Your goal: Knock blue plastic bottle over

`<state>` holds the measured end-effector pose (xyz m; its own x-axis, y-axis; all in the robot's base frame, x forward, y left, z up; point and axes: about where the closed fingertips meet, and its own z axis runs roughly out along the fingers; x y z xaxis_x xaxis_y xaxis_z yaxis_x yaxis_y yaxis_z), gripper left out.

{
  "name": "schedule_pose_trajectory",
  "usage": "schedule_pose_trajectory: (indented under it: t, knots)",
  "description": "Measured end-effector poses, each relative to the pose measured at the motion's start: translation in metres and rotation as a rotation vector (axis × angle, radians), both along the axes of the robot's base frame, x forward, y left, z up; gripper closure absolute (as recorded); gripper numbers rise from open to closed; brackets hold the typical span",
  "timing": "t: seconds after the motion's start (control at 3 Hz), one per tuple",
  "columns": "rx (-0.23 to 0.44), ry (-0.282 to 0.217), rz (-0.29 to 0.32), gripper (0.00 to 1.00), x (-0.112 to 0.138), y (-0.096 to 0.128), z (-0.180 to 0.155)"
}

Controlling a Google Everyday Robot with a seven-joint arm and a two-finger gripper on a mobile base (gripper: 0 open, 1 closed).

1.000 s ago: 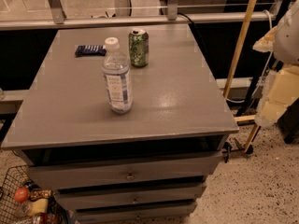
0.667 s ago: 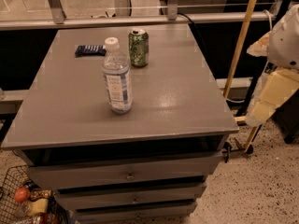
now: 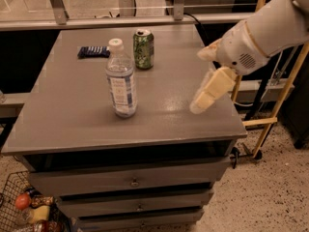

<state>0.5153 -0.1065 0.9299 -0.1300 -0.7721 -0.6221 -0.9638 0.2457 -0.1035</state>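
The blue plastic bottle [image 3: 121, 79], clear with a white cap and a blue-and-white label, stands upright near the middle of the grey table [image 3: 72, 120]. My gripper [image 3: 203, 103] hangs from the white arm at the right, over the table's right part, its cream tip pointing down. It is apart from the bottle, well to its right.
A green soda can [image 3: 144, 49] stands behind the bottle. A flat dark-blue packet [image 3: 93, 51] lies at the back left. A wire basket with items [image 3: 24, 209] sits on the floor at lower left. A wooden pole [image 3: 282, 93] leans at the right.
The arm has swung in from the right edge toward the left, and the gripper now hangs over the table's right part. The bottle, can and packet have not moved.
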Motion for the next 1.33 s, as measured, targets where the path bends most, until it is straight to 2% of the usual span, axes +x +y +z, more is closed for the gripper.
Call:
schedule_pose_trajectory:
  t: [0.33,0.67,1.0,1.33]
  knots:
    - [0.160,0.002,0.001,0.00,0.020,0.039,-0.004]
    - [0.166,-0.005,-0.001,0.00,0.021,0.042,-0.001]
    - [0.218,-0.009,-0.004,0.00,0.023,0.058,-0.015]
    - [0.274,-0.021,0.034,0.00,0.034,0.083,-0.021]
